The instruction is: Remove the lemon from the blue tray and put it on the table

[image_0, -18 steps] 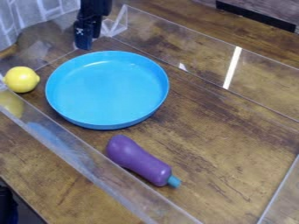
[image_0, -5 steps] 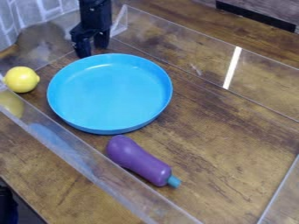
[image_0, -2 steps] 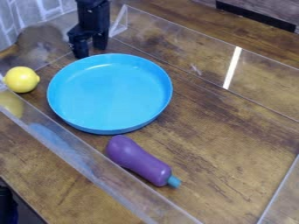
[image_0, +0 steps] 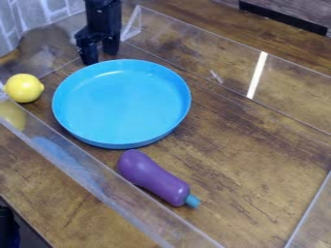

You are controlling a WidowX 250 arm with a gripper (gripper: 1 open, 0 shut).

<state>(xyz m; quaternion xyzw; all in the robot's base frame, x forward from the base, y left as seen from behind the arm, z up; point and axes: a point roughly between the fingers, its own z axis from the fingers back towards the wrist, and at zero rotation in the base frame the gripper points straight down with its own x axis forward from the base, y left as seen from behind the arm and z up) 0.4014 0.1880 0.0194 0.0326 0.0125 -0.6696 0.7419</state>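
Observation:
The lemon (image_0: 23, 88) is small, round and bright yellow, and it rests on the table (image_0: 246, 145) just left of the blue tray (image_0: 122, 101). That tray is a large round shallow dish with nothing inside it. My gripper (image_0: 96, 50) is black and points down at the table right behind the tray's far rim, well apart from the lemon. Its fingers look spread, with nothing between them.
A purple eggplant (image_0: 157, 178) with a teal stem lies in front of the tray. Low clear panels stand around the dark wood planks, and there is a bright glare streak (image_0: 257, 74) at the right. The table's near edge runs along the lower left.
Since the earliest frame my gripper came down and shifted slightly toward the tray's far rim, and the tray sits a touch further right. Over the last second nothing moved.

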